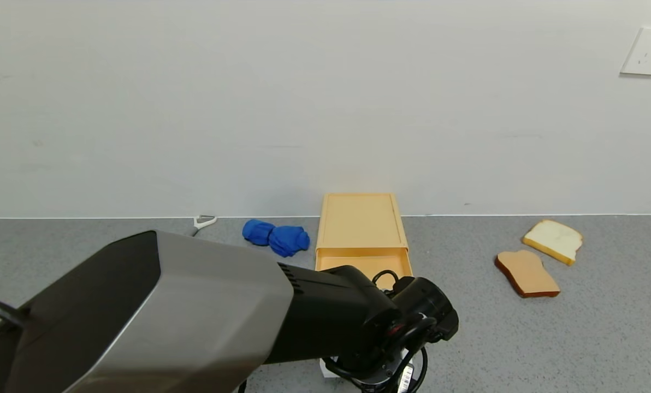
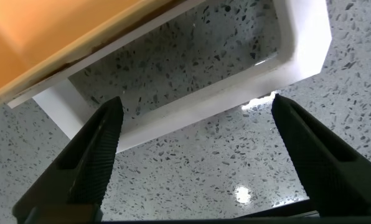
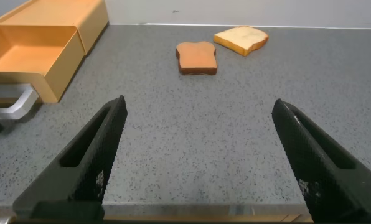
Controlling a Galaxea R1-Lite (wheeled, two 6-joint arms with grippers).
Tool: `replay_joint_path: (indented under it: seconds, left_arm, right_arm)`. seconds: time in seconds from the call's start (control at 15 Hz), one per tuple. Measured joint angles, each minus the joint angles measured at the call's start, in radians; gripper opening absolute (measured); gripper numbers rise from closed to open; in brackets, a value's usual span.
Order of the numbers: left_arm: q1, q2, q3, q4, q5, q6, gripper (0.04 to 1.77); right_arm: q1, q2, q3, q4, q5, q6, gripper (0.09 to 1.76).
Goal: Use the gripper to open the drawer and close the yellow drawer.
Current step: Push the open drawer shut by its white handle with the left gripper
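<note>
The left arm reaches across the near part of the head view, its silver-grey and black body ending in a cable-wrapped wrist just in front of the drawer (image 1: 365, 263). The left claw (image 2: 195, 146) is hidden beneath that wrist in the head view. In the left wrist view its two dark fingers (image 2: 92, 155) are spread wide, one on each side of the white loop handle (image 2: 235, 90), gripping nothing; whether a fingertip touches the handle is hard to judge.

The drawer is pulled partway out of the flat tan-yellow box (image 1: 360, 219), which sits at the far edge of the grey speckled bench (image 1: 604, 327) against the wall. The visible part of its tray looks empty.

The right claw (image 3: 201, 155) hovers over bare bench to the right of the drawer, fingers wide apart and holding nothing.

Two bread slices (image 1: 538, 256) lie on the right; a blue cloth (image 1: 276, 236) lies left of the box.
</note>
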Motion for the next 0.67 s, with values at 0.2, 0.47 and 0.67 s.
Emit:
replay_joint_path:
  seconds: [0.2, 0.47, 0.67]
  left_arm:
    - [0.001, 0.003, 0.000, 0.000, 0.000, 0.000, 1.72]
    - [0.004, 0.009, -0.006, 0.001, 0.002, -0.001, 1.72]
    - [0.009, 0.013, -0.017, 0.001, 0.003, 0.000, 1.72]
  right_arm:
    - [0.000, 0.000, 0.000, 0.000, -0.001, 0.000, 1.71]
    - [0.000, 0.000, 0.000, 0.000, -0.001, 0.000, 1.71]
    - [0.000, 0.000, 0.000, 0.000, -0.001, 0.000, 1.71]
